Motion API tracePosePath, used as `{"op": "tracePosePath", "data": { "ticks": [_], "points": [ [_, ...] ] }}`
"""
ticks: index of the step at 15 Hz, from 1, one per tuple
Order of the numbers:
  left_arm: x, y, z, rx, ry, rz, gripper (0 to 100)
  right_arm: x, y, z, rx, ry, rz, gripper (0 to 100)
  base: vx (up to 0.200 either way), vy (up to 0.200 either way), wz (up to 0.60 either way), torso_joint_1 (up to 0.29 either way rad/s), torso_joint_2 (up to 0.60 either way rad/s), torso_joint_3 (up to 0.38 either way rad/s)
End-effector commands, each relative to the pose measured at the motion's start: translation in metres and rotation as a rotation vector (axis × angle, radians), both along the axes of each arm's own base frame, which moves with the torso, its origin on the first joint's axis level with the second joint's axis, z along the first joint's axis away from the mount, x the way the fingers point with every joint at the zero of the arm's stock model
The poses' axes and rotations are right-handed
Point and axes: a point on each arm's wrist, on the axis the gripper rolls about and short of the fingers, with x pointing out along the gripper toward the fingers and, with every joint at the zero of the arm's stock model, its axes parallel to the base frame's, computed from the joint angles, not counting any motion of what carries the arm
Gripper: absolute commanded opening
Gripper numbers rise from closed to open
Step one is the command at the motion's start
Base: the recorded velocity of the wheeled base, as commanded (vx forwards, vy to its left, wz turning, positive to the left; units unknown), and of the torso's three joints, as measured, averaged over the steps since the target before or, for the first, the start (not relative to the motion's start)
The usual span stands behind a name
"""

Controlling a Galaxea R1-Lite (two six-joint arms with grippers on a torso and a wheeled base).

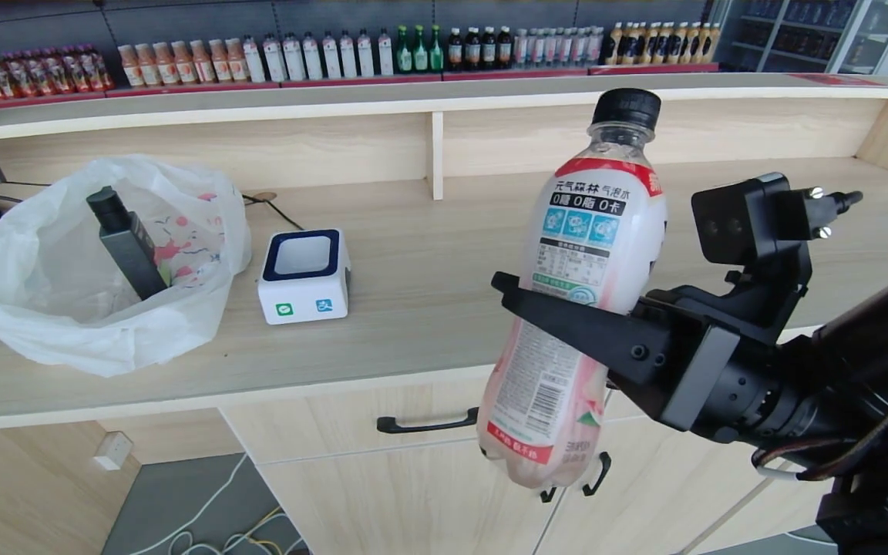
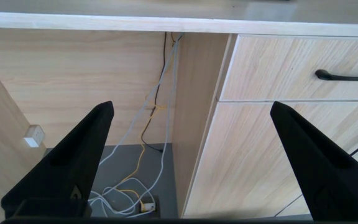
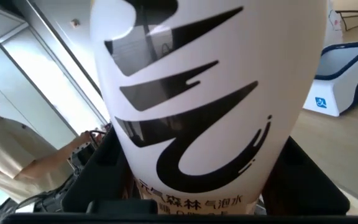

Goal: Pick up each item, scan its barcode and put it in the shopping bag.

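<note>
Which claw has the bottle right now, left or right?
The right claw, shut around the pink-labelled bottle and holding it up in front of the counter. The left claw is open and empty, down by the cabinet drawers.

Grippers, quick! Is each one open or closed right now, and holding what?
Left gripper: open, holding nothing.
Right gripper: closed on the bottle.

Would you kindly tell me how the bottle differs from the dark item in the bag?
The bottle is pale pink with a black cap; the dark item is dark throughout. The bottle is held in the air by the right gripper; the dark item leans inside the bag. Both are tilted.
</note>
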Motion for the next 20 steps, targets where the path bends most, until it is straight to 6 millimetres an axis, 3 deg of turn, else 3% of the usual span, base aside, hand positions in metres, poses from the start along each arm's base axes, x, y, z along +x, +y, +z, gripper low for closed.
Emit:
{"op": "tracePosePath", "data": {
  "ticks": [1, 12, 20],
  "points": [
    [0.000, 0.000, 0.000, 0.000, 0.000, 0.001, 100, -0.008, 0.000, 0.005, 0.005, -0.021, 0.044, 0, 0.000, 0.000, 0.00, 0.000, 0.00, 0.000],
    [0.000, 0.000, 0.000, 0.000, 0.000, 0.001, 100, -0.023, -0.012, 0.019, 0.046, -0.008, 0.075, 0, 0.000, 0.000, 0.00, 0.000, 0.00, 0.000],
    [0.000, 0.000, 0.000, 0.000, 0.000, 0.001, 100, -0.023, -0.017, 0.014, 0.027, -0.040, 0.034, 0, 0.000, 0.000, 0.00, 0.000, 0.00, 0.000]
  ]
}}
